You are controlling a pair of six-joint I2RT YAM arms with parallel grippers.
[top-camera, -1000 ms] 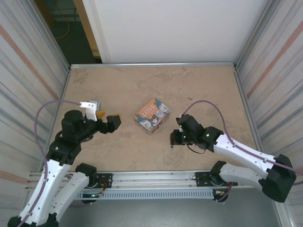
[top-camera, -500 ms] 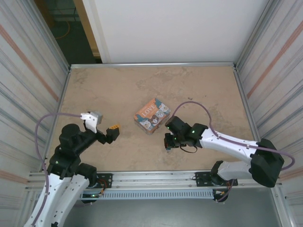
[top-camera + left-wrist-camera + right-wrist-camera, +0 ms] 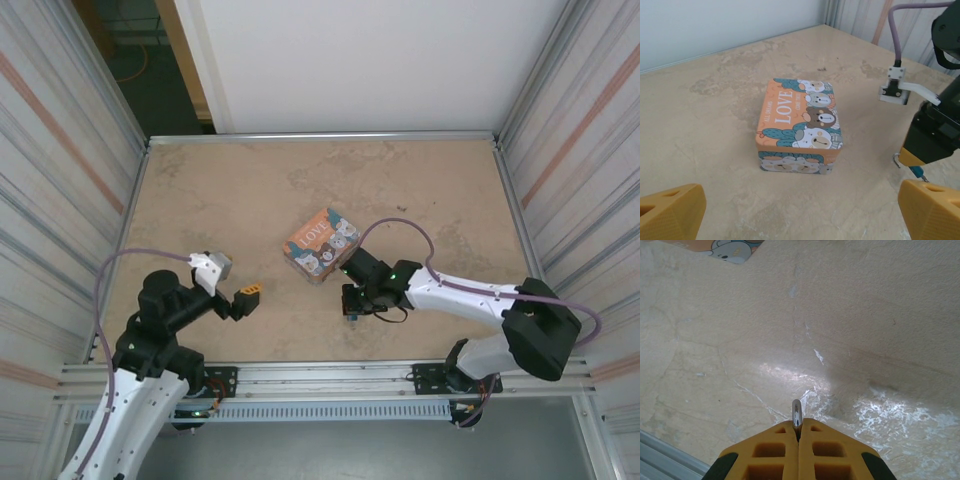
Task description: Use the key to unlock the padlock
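My right gripper (image 3: 797, 427) is shut on the padlock (image 3: 797, 415); its thin silvery shackle pokes out between the closed orange fingertips, low over the table. From the left wrist view the padlock (image 3: 916, 171) shows as a small teal bit and a silver loop under that gripper, right of the box. From above, the right gripper (image 3: 350, 305) hangs just in front of the box's near corner. My left gripper (image 3: 800, 220) stands wide open and holds nothing, facing the box from the near left (image 3: 243, 297). The key is out of view.
The orange "LOVE" cartoon box (image 3: 321, 243) sits mid-table, lid shut (image 3: 799, 123). Metal walls ring the table on the left, right and back (image 3: 320, 136). A rail runs along the near edge (image 3: 320, 375). A purple cable (image 3: 400, 225) loops over the right arm.
The right gripper has slid left with the padlock, ending close to the box's near corner. The left arm has drawn back toward the near edge, its gripper still open.
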